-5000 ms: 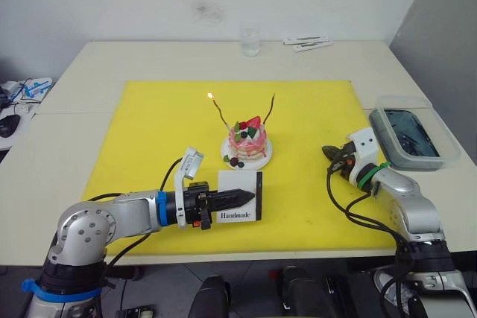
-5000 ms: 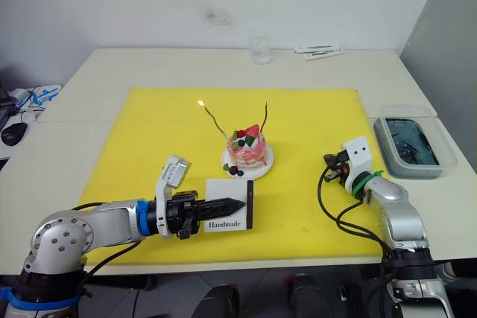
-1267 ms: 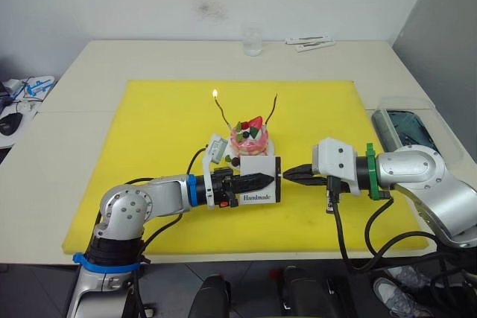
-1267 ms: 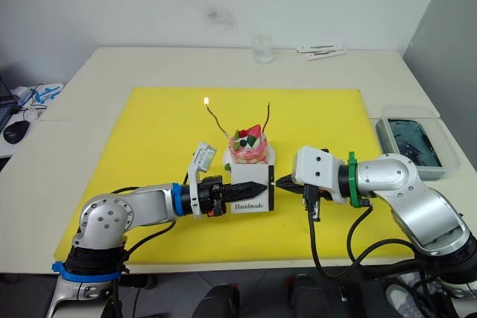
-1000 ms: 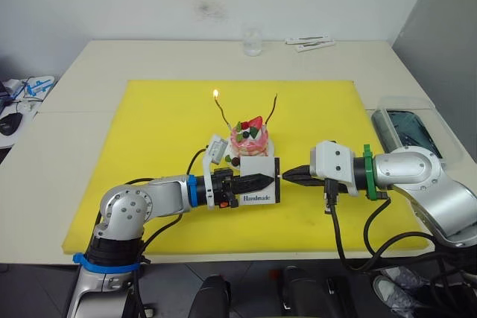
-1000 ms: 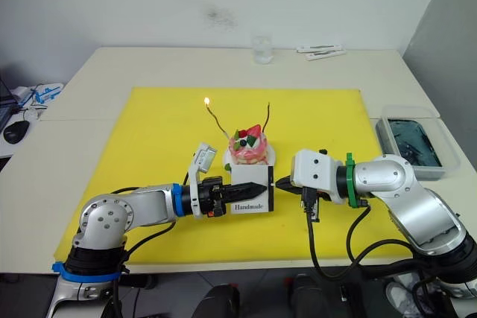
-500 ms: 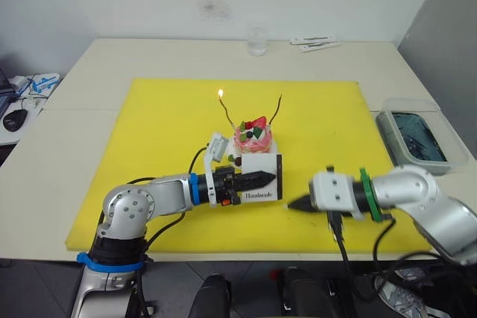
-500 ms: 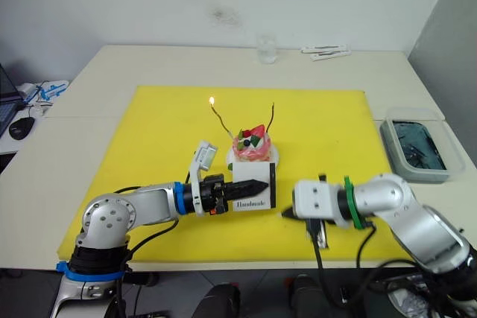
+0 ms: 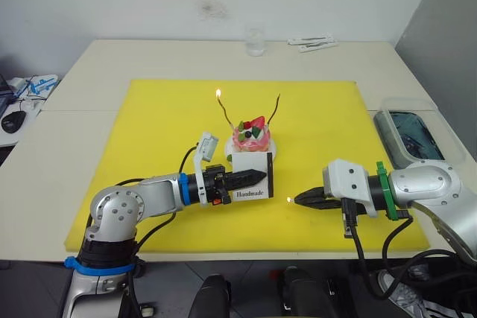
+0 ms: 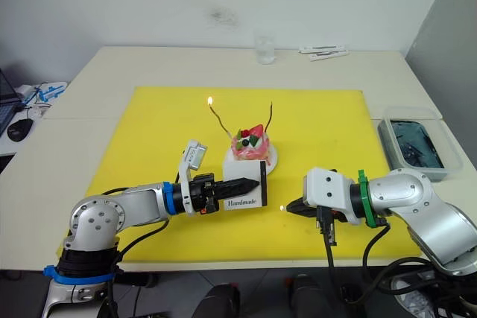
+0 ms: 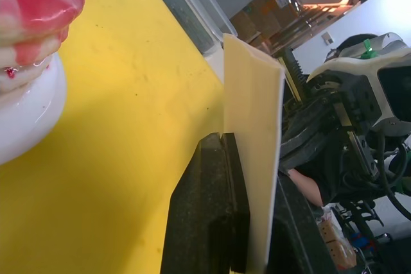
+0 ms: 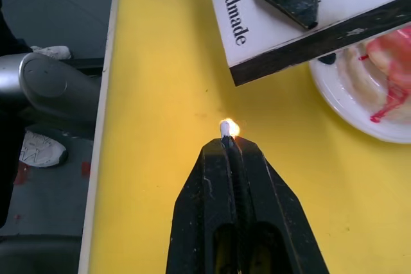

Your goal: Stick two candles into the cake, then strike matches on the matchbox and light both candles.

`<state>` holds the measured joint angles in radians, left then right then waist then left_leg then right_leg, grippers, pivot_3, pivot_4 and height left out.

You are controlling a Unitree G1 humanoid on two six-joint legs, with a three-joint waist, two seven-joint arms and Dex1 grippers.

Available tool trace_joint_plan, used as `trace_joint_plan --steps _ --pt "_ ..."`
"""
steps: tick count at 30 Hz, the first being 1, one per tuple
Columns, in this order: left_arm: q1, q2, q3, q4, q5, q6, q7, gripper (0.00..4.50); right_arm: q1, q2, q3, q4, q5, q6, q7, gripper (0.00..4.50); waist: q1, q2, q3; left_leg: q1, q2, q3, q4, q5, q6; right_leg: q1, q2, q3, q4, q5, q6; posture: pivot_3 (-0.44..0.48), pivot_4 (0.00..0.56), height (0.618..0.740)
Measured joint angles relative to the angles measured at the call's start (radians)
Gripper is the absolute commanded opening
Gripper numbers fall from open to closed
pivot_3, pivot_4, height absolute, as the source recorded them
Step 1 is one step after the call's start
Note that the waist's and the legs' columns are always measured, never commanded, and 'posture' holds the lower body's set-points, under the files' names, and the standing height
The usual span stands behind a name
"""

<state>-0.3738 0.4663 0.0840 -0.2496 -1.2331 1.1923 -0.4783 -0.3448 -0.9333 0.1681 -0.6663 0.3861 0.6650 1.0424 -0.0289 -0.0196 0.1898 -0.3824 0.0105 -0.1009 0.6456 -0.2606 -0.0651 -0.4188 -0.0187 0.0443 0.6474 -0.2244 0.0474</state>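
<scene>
The pink cake (image 9: 252, 137) stands on its white plate (image 9: 269, 153) in the middle of the yellow mat. Two thin candles rise from it: the left candle (image 9: 223, 113) burns at its tip, the right candle (image 9: 277, 106) shows no flame. In front of the cake my left gripper (image 9: 254, 178) is shut on the white matchbox (image 9: 251, 184), held in the air with its broad face up. To its right, a short gap away, my right gripper (image 12: 230, 149) is shut on a match (image 12: 226, 128) whose tip carries a small flame (image 9: 289, 199). The matchbox's black strip (image 12: 321, 40) faces that match.
The yellow mat (image 9: 149, 132) covers the table's centre. A clear lidded container (image 9: 408, 135) with dark contents sits at the right edge. A glass (image 9: 255, 41) and white wrapped sticks (image 9: 313, 41) lie at the back. A mouse (image 9: 11, 121) is far left.
The match in my right gripper was against the matchbox's strip a second ago; it has swept off toward the front and now burns. The left gripper has drawn the matchbox slightly left.
</scene>
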Motion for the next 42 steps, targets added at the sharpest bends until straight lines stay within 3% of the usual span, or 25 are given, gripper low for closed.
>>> trace_joint_plan --steps 7,16,22,42 --pt "0.023 0.045 -0.006 -0.025 0.038 -0.005 -0.037 0.0 -0.054 0.025 -0.017 0.028 0.018 0.027 -0.024 0.02 -0.002 0.0 0.0 0.0 0.0 0.0 0.0 0.0 0.0 0.0 0.0 0.0 0.001 0.0 0.0 0.0 0.15 0.74" --pt "0.136 0.142 -0.011 -0.074 0.119 -0.034 -0.125 0.0 -0.232 0.075 -0.069 0.094 0.077 0.137 -0.093 0.02 -0.003 0.0 0.0 0.0 0.0 0.0 0.0 0.0 0.0 -0.001 0.0 0.0 0.0 -0.001 -0.001 0.0 0.15 0.74" --pt "0.145 0.132 -0.029 -0.096 0.141 -0.046 -0.144 0.0 -0.353 0.16 -0.06 0.19 0.045 0.155 -0.185 0.02 -0.002 0.0 0.0 0.0 0.0 0.0 0.0 0.0 0.0 -0.001 0.0 0.0 0.0 -0.001 -0.001 0.0 0.15 0.74" --pt "0.144 0.105 -0.032 -0.099 0.149 -0.049 -0.144 0.0 -0.466 0.283 0.012 0.387 -0.084 0.055 -0.236 0.02 -0.003 0.0 0.0 -0.001 0.001 0.0 -0.001 0.0 0.0 -0.001 0.0 0.0 0.0 -0.001 -0.001 0.0 0.15 0.74"
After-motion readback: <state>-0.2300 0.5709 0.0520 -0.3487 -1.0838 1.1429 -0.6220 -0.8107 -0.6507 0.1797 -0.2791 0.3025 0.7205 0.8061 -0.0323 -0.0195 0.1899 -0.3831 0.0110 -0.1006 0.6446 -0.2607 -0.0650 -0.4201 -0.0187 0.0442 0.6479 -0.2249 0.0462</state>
